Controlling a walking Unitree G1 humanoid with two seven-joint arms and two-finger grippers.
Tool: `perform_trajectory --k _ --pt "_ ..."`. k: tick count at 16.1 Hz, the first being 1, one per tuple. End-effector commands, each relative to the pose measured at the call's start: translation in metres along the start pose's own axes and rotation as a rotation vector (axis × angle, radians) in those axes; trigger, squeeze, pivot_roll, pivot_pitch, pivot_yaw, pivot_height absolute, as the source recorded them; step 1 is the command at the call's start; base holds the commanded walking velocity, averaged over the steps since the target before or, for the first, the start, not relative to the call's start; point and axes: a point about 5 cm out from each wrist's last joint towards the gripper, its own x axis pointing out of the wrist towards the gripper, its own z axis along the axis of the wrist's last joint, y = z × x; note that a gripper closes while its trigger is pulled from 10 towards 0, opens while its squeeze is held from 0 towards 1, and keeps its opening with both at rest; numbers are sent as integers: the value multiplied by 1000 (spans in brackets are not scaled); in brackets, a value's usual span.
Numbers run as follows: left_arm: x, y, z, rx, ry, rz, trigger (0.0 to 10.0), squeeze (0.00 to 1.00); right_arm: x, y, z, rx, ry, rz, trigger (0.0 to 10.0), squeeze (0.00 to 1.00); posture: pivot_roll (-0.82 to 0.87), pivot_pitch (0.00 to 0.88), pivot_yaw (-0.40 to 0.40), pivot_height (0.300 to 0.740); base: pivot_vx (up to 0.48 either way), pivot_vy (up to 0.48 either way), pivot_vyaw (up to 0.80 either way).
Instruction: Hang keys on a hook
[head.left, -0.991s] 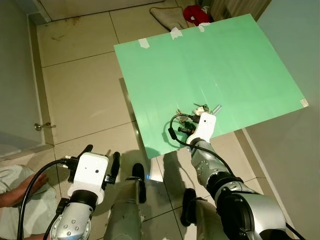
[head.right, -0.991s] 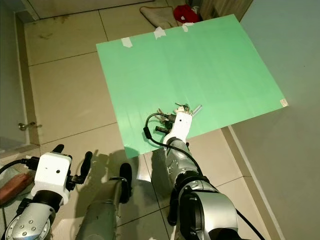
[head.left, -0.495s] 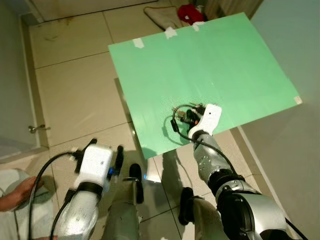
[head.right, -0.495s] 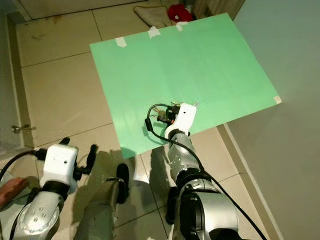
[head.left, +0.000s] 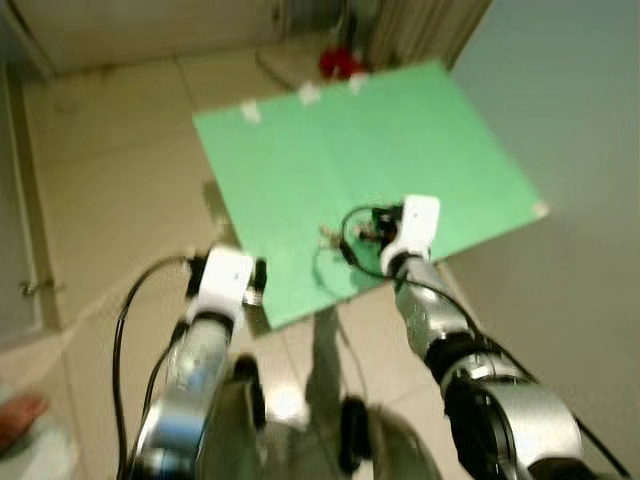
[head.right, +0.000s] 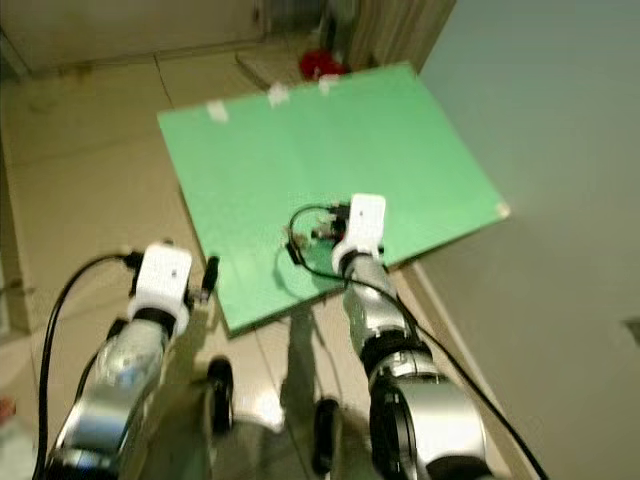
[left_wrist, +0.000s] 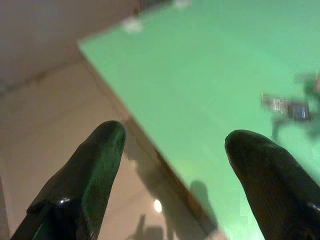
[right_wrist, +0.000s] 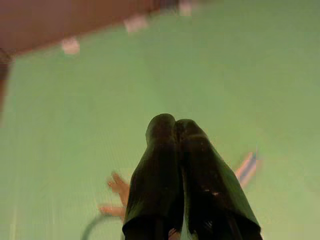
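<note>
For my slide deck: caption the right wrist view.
Right end effector, fingers pressed together, over the green mat, with blurred keys showing beside the fingers.

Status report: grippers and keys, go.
Right gripper shut over bunch of metal keys on green mat. Left gripper open, beside mat edge. No hook seen.

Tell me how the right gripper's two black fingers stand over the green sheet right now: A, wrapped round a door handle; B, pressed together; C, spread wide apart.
B: in the right wrist view the right gripper has its two black fingers pressed side by side above the green sheet, with blurred keys beneath.
</note>
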Motion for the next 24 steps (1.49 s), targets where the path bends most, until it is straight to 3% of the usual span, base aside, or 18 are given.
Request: perform_trajectory --k 1,3,4,8,11,13,16,21,24 --pt "3 -2 -9 -5 21 -10 10000 0 -3 -6 2 -60 -35 8 10000 0 173 89 -134 740 0 0 0" --pt "21 0 -8 12 7 -29 10000 0 -10 -14 6 -114 -98 7 10000 0 101 46 -101 740 0 0 0" --pt "40 3 -6 36 9 -54 10000 0 -24 -26 2 -166 -135 -14 10000 0 38 37 -71 740 0 0 0" --pt "60 9 -1 60 -6 -78 10000 0 -44 -43 -18 -180 -78 -88 10000 0 -22 18 -33 740 0 0 0" --pt "53 17 -10 -49 -21 -38 10000 0 -52 -41 -22 -185 -63 -93 10000 0 -24 5 -26 740 0 0 0" --pt "51 9 -13 -85 -18 -41 10000 0 -52 -36 -24 -189 -49 -72 10000 0 -9 0 -31 740 122 -422 0" --pt "52 2 -12 -112 -33 -27 10000 0 -51 -31 -24 -186 -41 -40 10000 0 4 0 -41 740 291 -378 488" --pt "54 12 -14 -120 -38 5 10000 0 -51 -24 -25 -179 -25 -31 10000 0 1 2 -38 740 373 -248 651" --pt "55 13 -14 -119 -41 4 10000 0 -53 -25 -25 -167 -20 -38 10000 0 -5 5 -32 740 436 0 0"
